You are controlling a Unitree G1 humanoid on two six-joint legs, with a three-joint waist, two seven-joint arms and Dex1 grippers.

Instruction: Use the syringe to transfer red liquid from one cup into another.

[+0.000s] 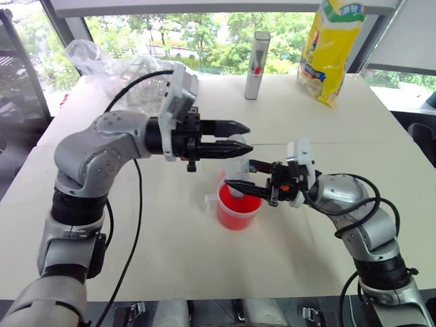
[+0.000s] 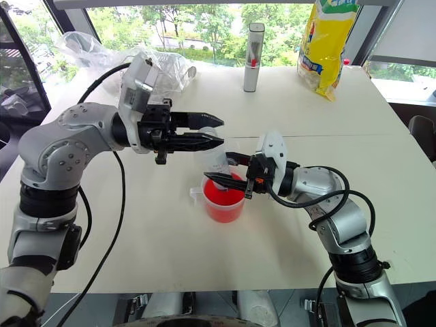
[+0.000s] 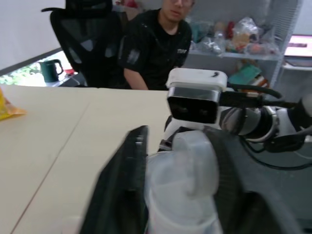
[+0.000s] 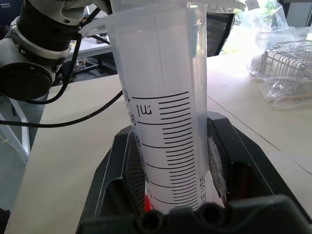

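Note:
The wide beaker (image 1: 225, 206) holds the red liquid (image 1: 240, 212) at mid-table. The clear syringe (image 4: 165, 112) stands upright in it, graduation marks showing on its barrel. My right gripper (image 1: 238, 173) reaches in from the right, level, and is shut on the syringe's barrel just above the beaker's rim. My left gripper (image 1: 249, 137) comes in from the left, higher up, with its fingers (image 3: 122, 180) open on either side of the white plunger top (image 3: 195, 156). The other cup is hidden.
A tall grey tube (image 1: 257, 65) and a yellow bag (image 1: 329, 48) stand at the table's far edge. A crumpled plastic bag with a wire basket (image 1: 129, 68) lies at the far left. A person (image 3: 156, 44) sits beyond the table.

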